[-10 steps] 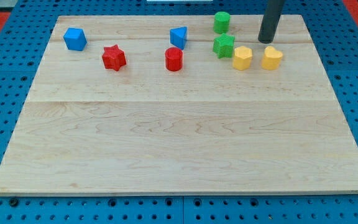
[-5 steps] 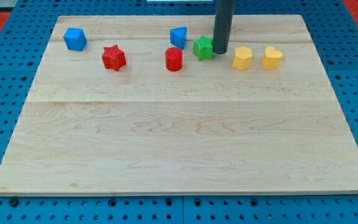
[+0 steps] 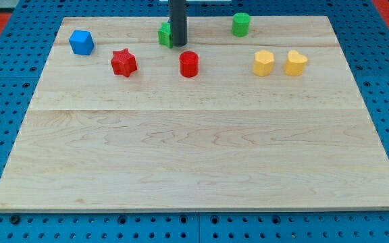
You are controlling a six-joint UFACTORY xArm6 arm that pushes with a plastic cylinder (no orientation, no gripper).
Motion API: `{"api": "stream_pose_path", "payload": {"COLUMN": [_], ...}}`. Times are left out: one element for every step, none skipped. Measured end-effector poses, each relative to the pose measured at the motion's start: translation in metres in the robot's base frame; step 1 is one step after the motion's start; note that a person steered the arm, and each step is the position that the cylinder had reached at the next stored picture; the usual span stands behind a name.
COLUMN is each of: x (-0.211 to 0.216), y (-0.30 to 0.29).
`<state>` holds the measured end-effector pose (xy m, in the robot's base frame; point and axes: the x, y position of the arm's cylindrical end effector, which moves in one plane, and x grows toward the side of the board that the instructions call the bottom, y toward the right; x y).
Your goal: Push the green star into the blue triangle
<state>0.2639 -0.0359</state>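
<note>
My tip (image 3: 178,45) rests on the board near the view's top, just left of centre. The green star (image 3: 164,34) sits against the rod's left side, partly covered by it. The blue triangle barely shows beside the green star; it is mostly hidden behind the rod. The red cylinder (image 3: 189,64) stands just below and right of my tip.
A blue cube (image 3: 81,42) is at the top left, a red star (image 3: 123,62) right of and below it. A green cylinder (image 3: 240,24) is at the top right. Two yellow blocks (image 3: 263,63) (image 3: 295,63) stand side by side on the right.
My tip has swept left along the view's top and pushed the green star left and up. The blue triangle, seen earlier at the top centre, is now mostly out of sight.
</note>
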Motion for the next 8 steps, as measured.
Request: {"api": "stream_pose_path", "payload": {"x": [-0.001,0.002,-0.015,-0.046,-0.071,-0.071,-0.071,-0.071], "y": [-0.015,-0.01,0.029,0.047,0.044,0.02,-0.018,-0.073]}}
